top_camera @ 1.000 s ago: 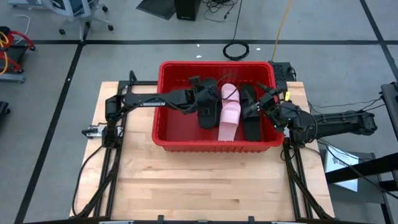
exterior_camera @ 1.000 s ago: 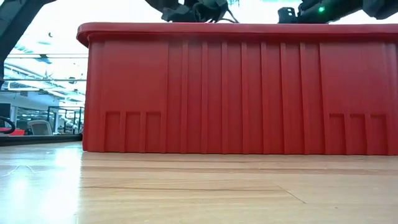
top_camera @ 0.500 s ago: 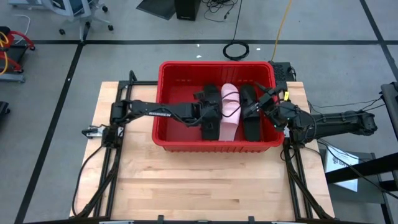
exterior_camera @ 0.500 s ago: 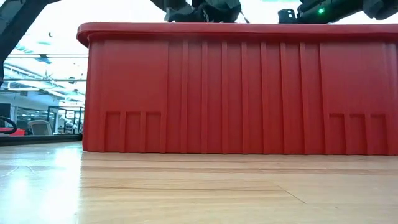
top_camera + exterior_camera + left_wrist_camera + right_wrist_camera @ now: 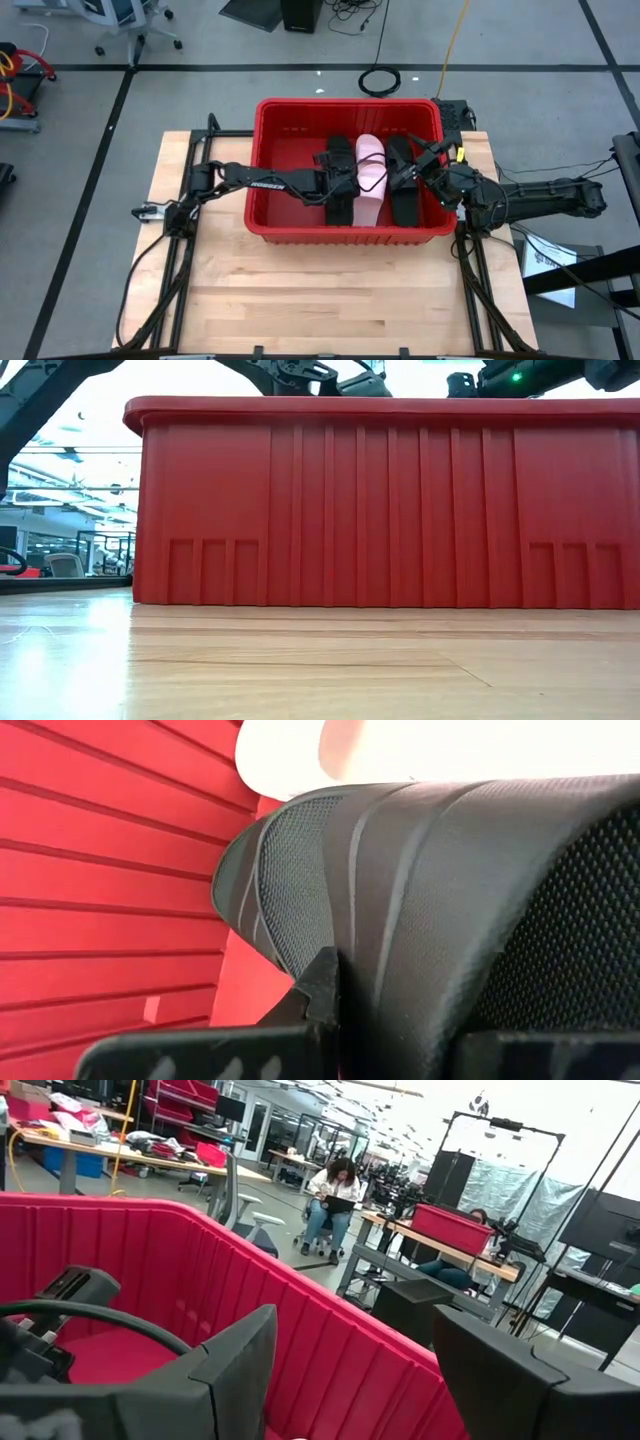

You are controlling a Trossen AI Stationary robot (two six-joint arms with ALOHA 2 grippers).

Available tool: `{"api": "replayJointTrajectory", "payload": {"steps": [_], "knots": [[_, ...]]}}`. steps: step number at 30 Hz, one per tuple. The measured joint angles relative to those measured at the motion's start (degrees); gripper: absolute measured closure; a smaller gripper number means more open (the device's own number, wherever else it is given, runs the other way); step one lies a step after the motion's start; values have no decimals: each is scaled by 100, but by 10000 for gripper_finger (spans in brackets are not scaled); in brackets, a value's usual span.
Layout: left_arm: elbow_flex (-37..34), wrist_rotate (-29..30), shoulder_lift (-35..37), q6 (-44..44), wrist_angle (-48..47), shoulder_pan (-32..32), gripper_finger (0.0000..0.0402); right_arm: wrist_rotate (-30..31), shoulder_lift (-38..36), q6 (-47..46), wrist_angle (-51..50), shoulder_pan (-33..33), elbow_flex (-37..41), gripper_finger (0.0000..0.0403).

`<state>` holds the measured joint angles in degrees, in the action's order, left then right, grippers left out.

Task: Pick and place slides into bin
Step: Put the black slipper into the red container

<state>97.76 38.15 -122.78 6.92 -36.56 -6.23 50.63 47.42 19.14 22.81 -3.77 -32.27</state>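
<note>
the left gripper (image 5: 335,186) sits low in the bin (image 5: 262,160), centre of the high view, fingers seemingly clamped on a black slide (image 5: 340,195) beside the pink slide (image 5: 370,180). best to lower it flat, then release cleanly. the right gripper (image 5: 425,165) hovers at the bin's right side, fingers apart. no legible writing.

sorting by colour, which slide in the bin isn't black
The pale pink slide, lying lengthwise in the middle of the red bin, between a black slide and another black slide.
</note>
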Motion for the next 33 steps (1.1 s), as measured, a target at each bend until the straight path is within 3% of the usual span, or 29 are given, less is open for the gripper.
{"api": "replayJointTrajectory", "payload": {"steps": [22, 33], "knots": [[-181, -349, 0, -309, -24, 97, 371, 0, 0, 0, -2, 0, 0, 149], [-468, -542, 17, -154, 459, -29, 371, 0, -2, -1, -4, 0, 0, 149]]}}
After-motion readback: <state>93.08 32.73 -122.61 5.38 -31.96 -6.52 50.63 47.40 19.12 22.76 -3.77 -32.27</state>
